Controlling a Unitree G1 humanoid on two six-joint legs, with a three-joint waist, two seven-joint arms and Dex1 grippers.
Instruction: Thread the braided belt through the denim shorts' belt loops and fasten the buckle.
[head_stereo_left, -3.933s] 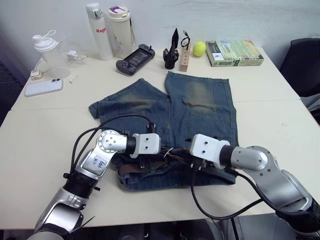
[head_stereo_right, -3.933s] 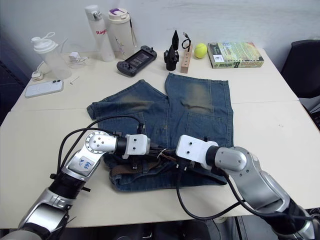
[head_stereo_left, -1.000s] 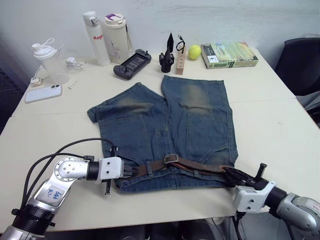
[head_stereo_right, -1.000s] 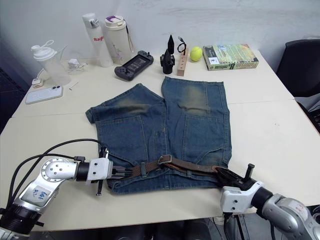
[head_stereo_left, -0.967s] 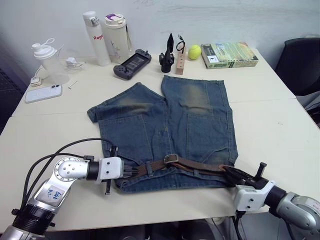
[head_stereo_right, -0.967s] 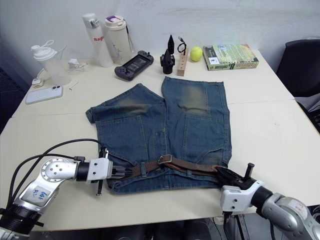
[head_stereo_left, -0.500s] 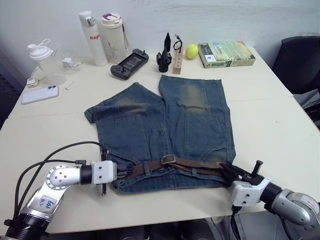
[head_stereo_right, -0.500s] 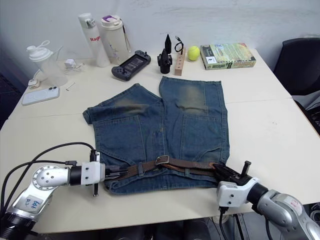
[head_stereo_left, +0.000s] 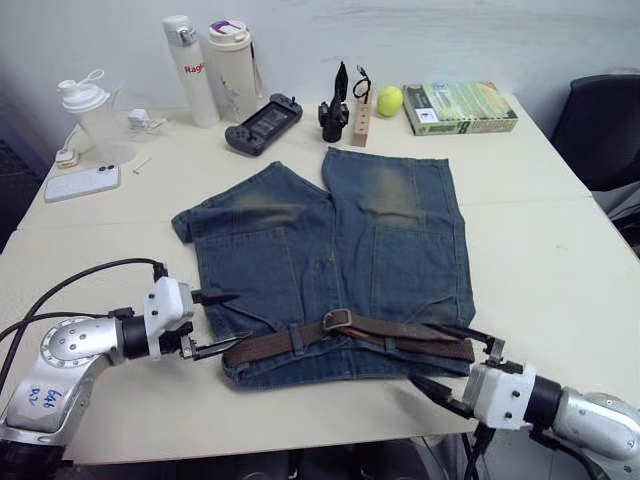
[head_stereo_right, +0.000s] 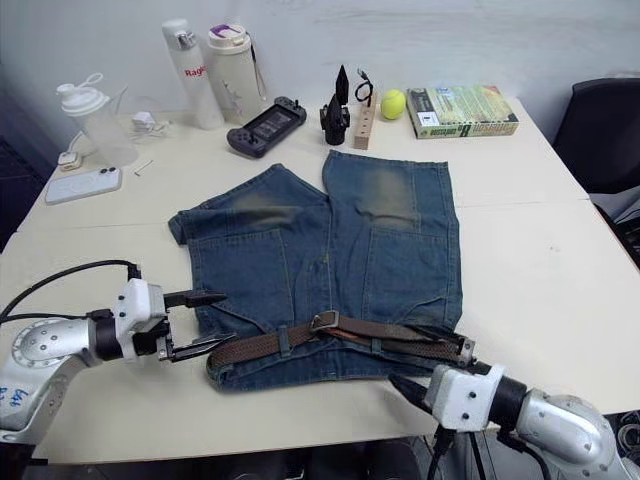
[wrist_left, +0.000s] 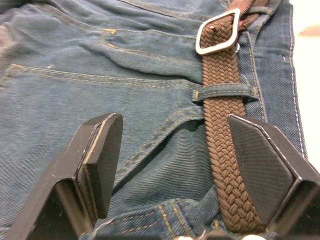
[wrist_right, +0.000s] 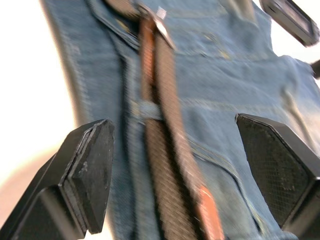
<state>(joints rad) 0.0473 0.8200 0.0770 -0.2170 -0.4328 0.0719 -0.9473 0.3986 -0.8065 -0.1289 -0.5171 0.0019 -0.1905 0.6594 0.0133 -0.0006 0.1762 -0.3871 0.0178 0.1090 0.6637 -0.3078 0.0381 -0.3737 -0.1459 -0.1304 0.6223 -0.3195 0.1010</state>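
Two grippers are seen spread wide, nothing held. Left gripper (head_stereo_left: 222, 319) is parked just off the waistband's left end, fingers (wrist_left: 100, 155) apart, w/ the braided belt (head_stereo_left: 345, 334) lying just ahead of one fingertip. Right gripper (head_stereo_left: 448, 362) sits just off the waistband's right end, fingers (wrist_right: 90, 175) also apart, belt's end close in front. Btwn the two, the belt is laid along the waistband of the denim shorts (head_stereo_left: 330, 250), passed under a belt loop (wrist_left: 225, 92); the buckle (wrist_left: 218, 38) is seen just beyond that loop, closed around the strap. Further out, past the shorts' legs, bottles (head_stereo_left: 215, 65), a game controller (head_stereo_left: 263, 122), a tennis ball (head_stereo_left: 390, 99) and a book (head_stereo_left: 460, 107) are lined up at the table's (head_stereo_left: 540, 240) far edge.
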